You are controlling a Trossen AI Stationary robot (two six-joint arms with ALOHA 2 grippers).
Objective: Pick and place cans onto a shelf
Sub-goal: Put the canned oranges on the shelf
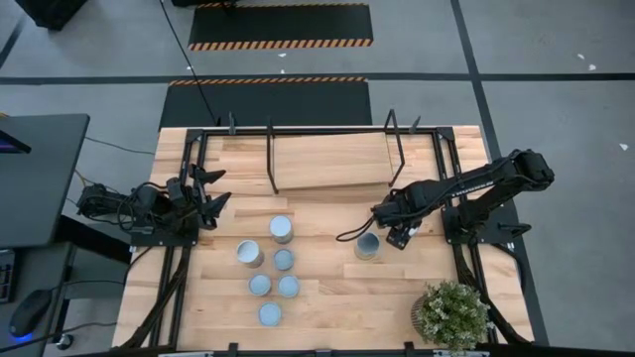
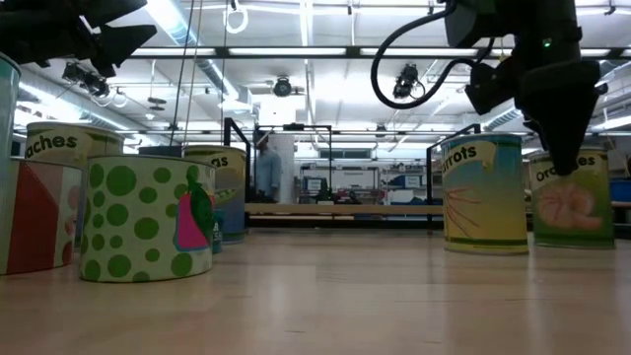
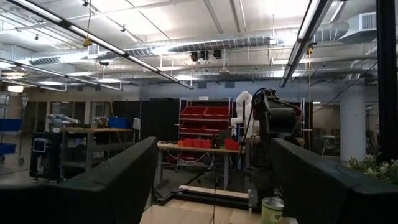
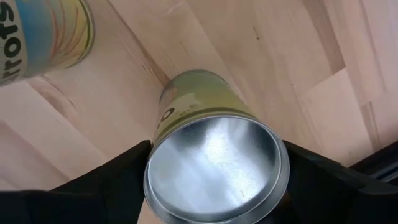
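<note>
Wooden tabletop (image 1: 327,288) is hosting right gripper (image 1: 382,236) straddling 1 can (image 1: 367,246), fingers spread, not yet gripping, for shelf (image 1: 327,159) placement.

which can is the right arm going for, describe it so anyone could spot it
From the shelf, look toward the potted plant. The can stands next to a carrots can on that side, under the right gripper. Most other cans cluster near the left arm; this one has orange fruit on its label.
</note>
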